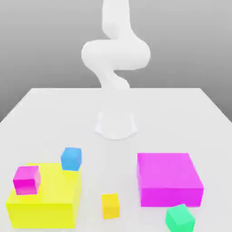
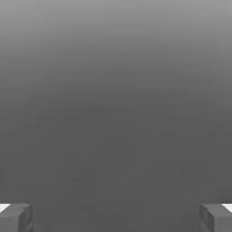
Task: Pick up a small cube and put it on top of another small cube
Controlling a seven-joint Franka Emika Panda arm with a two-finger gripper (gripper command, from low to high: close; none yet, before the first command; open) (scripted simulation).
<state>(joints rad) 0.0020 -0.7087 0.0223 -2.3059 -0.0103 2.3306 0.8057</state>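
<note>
Plain white arm (image 1: pixel 115 54) all over, smooth and rounded, built of thick tube-like links swelling into bulbous joints, without visible cables, screws or markings. At the foot, a short white cylindrical base (image 1: pixel 116 124), wider than the link rising out of it. On the gripper (image 2: pixel 116 217), 2 blocky grey fingers (image 2: pixel 16 218) with flat faces and squared edges, each topped by a small white wedge at its outer corner.

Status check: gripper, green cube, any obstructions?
Gripper open, holding nothing. Small teal-green cube on white table, untouched. Large magenta block sits right beside it.
</note>
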